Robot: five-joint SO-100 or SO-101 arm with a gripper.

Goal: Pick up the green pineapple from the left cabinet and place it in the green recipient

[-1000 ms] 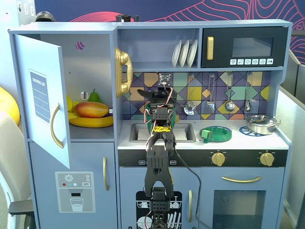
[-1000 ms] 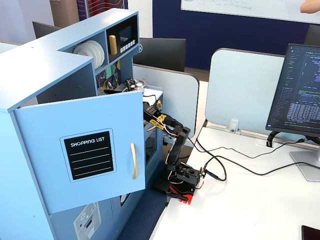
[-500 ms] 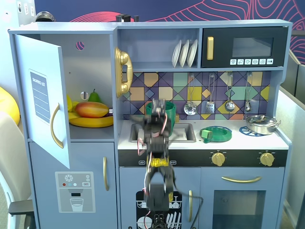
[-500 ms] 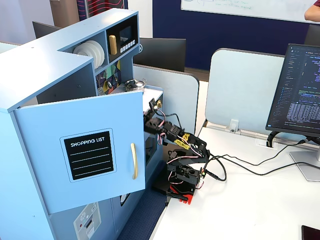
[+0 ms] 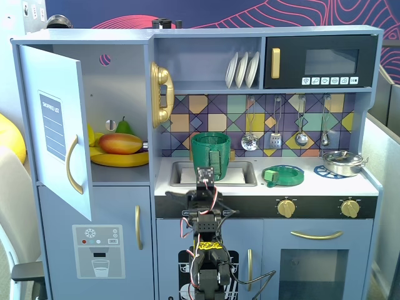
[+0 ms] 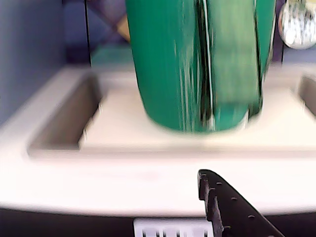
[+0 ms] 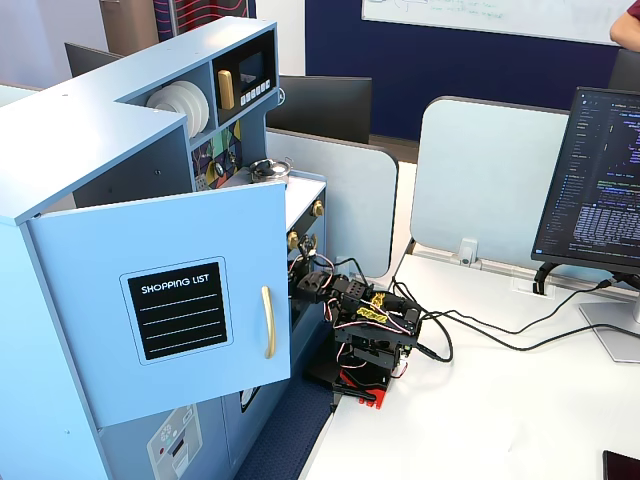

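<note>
The left cabinet (image 5: pixel 119 81) stands open, its door (image 5: pixel 59 131) with the shopping-list panel swung out; the door also shows in a fixed view (image 7: pixel 180 310). Inside, a dark green pointed fruit top (image 5: pixel 124 125) peeks out behind a mango (image 5: pixel 120 144); I cannot tell whether it is the green pineapple. The green recipient (image 5: pixel 214 152) stands upright in the sink and fills the top of the wrist view (image 6: pixel 197 64). My gripper (image 5: pixel 207 170) is low in front of the counter, facing the green recipient, open and empty. Only one black finger (image 6: pixel 222 207) shows in the wrist view.
Bananas (image 5: pixel 119 159) lie under the mango. A flat green dish (image 5: pixel 282 175) and a silver pot (image 5: pixel 342 162) sit on the counter at the right. Utensils (image 5: pixel 275 125) hang on the back wall. A gold phone (image 5: pixel 162 94) hangs by the cabinet. The sink (image 6: pixel 64 123) is left of the pot.
</note>
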